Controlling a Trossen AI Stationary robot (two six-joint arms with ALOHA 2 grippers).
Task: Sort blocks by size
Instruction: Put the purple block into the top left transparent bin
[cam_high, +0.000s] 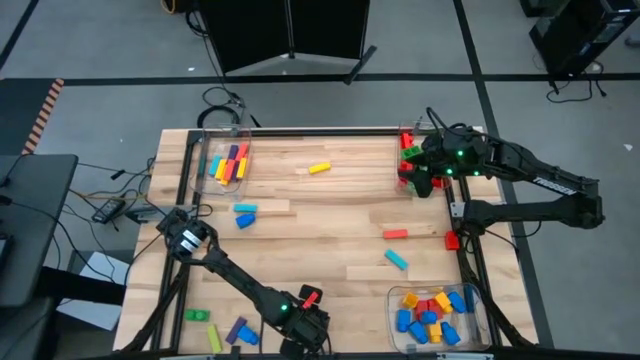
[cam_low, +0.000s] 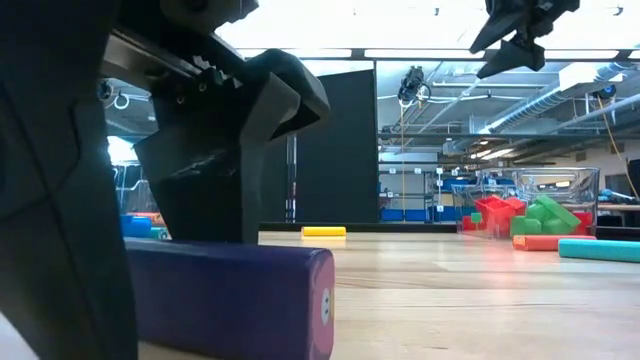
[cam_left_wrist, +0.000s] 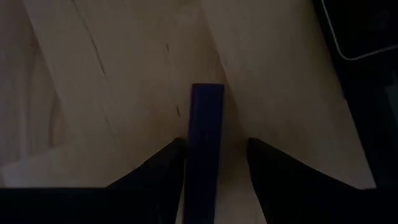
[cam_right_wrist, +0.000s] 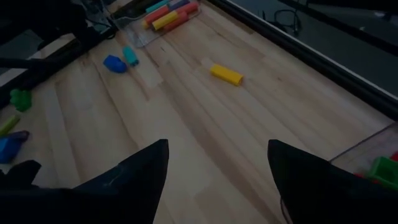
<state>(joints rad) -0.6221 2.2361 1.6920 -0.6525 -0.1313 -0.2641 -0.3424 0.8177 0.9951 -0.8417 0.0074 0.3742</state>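
White writing is showing along the right arm. Nearest, the left claw (cam_left_wrist: 214, 163) is standing spread over a purple bar (cam_left_wrist: 206, 143) that is lying flat on the wooden surface (cam_high: 330, 215), between its fingers. Farther off, the right claw (cam_right_wrist: 217, 171) is hovering spread and empty above a bin of red and green blocks (cam_high: 410, 155).

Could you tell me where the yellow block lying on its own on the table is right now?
In the high view the yellow block lies on bare wood near the far edge, between the bin of long bars on the left and the right gripper.
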